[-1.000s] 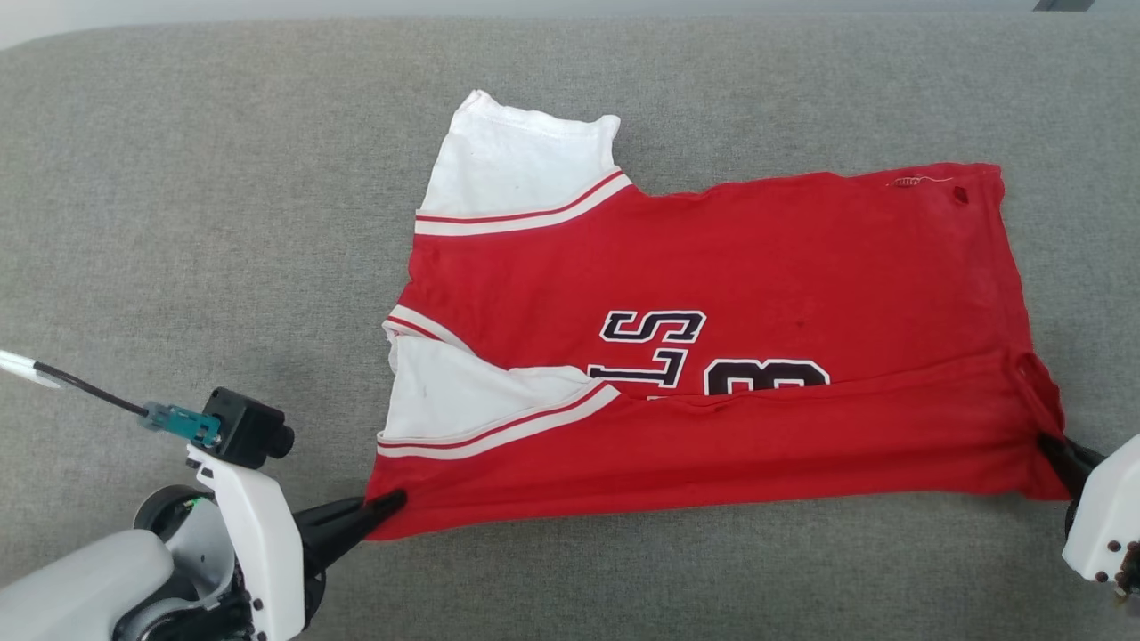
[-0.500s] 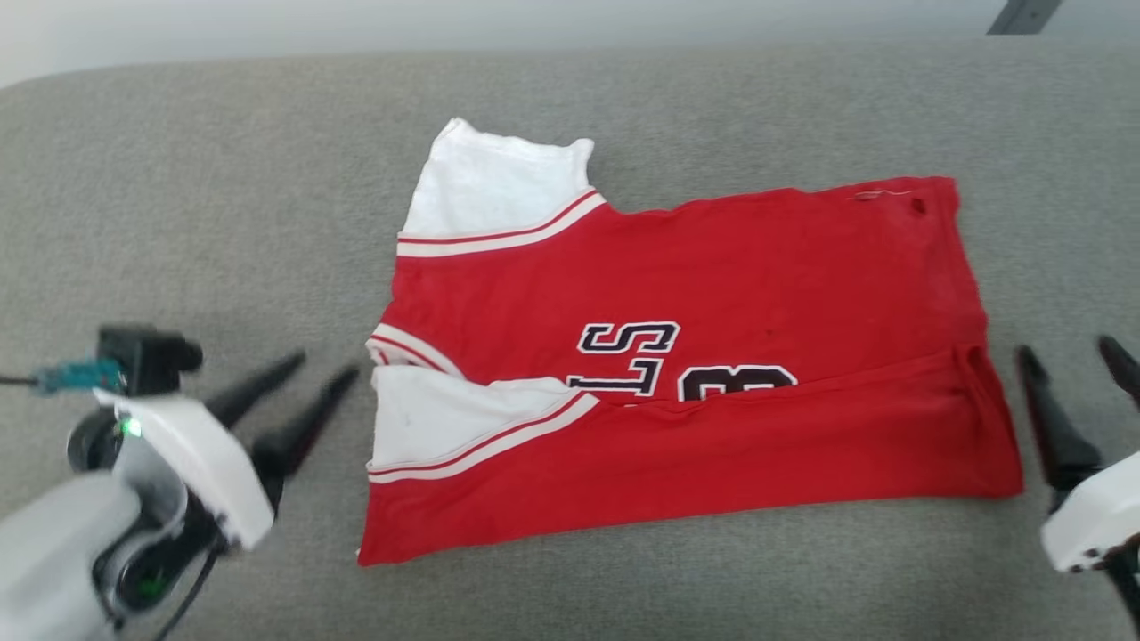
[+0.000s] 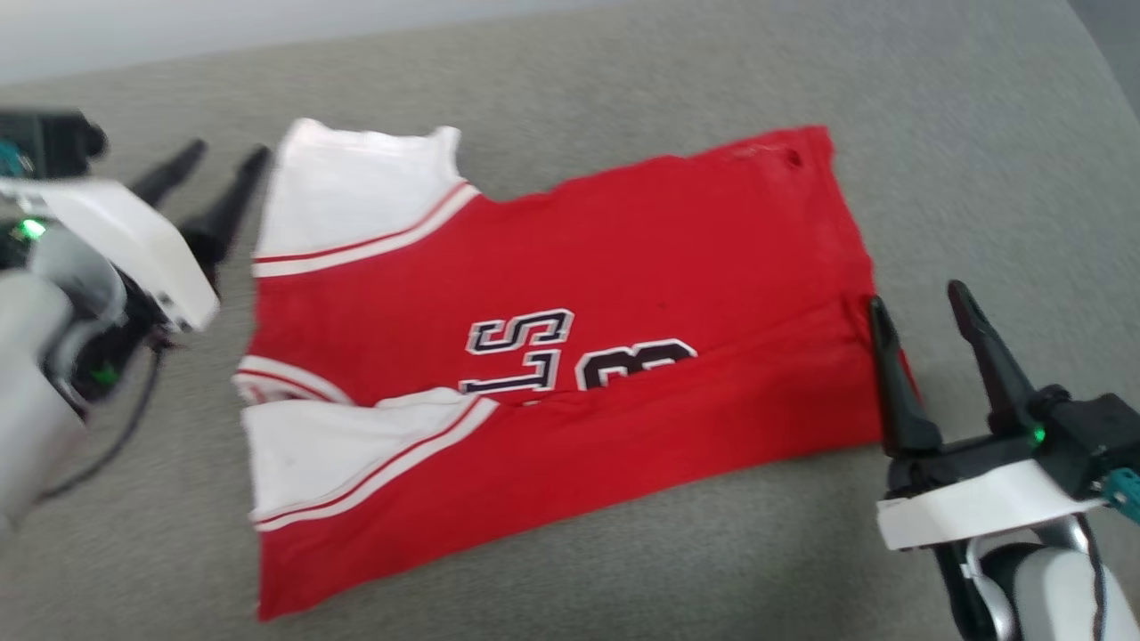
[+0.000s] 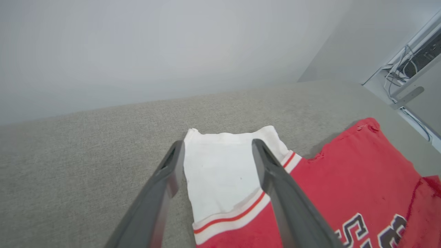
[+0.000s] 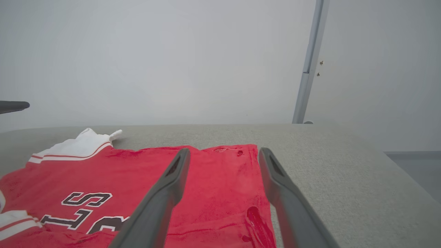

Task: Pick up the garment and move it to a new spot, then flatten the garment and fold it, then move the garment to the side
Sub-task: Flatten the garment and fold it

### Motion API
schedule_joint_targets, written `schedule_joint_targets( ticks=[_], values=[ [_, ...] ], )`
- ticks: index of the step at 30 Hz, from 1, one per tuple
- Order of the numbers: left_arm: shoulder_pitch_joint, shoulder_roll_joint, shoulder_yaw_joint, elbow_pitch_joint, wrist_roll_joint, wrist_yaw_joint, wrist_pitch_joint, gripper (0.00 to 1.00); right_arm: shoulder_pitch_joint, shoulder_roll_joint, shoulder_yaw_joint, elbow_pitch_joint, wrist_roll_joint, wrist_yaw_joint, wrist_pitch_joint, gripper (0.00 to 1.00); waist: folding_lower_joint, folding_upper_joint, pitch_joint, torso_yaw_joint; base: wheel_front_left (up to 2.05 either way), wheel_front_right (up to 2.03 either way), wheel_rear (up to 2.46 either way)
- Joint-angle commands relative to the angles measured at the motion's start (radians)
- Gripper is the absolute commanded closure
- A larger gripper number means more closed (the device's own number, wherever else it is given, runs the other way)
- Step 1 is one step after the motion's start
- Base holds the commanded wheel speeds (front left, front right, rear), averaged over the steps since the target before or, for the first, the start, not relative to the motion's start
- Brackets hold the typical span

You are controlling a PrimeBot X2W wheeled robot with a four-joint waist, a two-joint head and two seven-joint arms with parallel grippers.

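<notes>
The garment (image 3: 570, 267) is a red T-shirt with white sleeves and striped trim, lying flat on the grey cushion with its near long edge folded over the dark lettering. Held above the surface, my left gripper (image 3: 224, 153) is open just left of the far white sleeve (image 4: 220, 179). That sleeve shows between its fingers (image 4: 165, 179) in the left wrist view. My right gripper (image 3: 917, 298) is open and raised at the garment's right end, and its wrist view looks across the red hem (image 5: 224, 193) toward the wall. Neither gripper holds anything.
The grey cushion (image 3: 677, 71) stretches well beyond the shirt on all sides; its rounded far edge meets a pale wall. A metal post (image 5: 308, 65) stands behind the far right corner, and a cable rack (image 4: 413, 69) lies off the right end.
Both grippers let go of the garment's near corners, opened and lifted away. The left one moved toward the far sleeve. The head camera has swung, shifting the whole picture.
</notes>
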Motion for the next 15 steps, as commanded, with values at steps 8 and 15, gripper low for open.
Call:
schedule_joint_targets(
  ticks=[8, 15],
  values=[
    [-0.189, 0.071, -0.057, 0.066, -0.062, -0.007, 0.348, 0.0, -0.041, 0.035, 0.052, 0.036, 0.017, 0.0, -0.055, 0.0, 0.0, 0.0, 0.147, -0.148, 0.0, 0.0, 0.0],
    [-0.273, 0.124, -0.094, 0.124, -0.089, -0.006, 0.531, 0.0, -0.068, 0.05, 0.104, 0.089, 0.045, 0.0, -0.091, 0.0, 0.0, 0.0, 0.204, -0.197, 0.0, 0.0, 0.0]
  ],
)
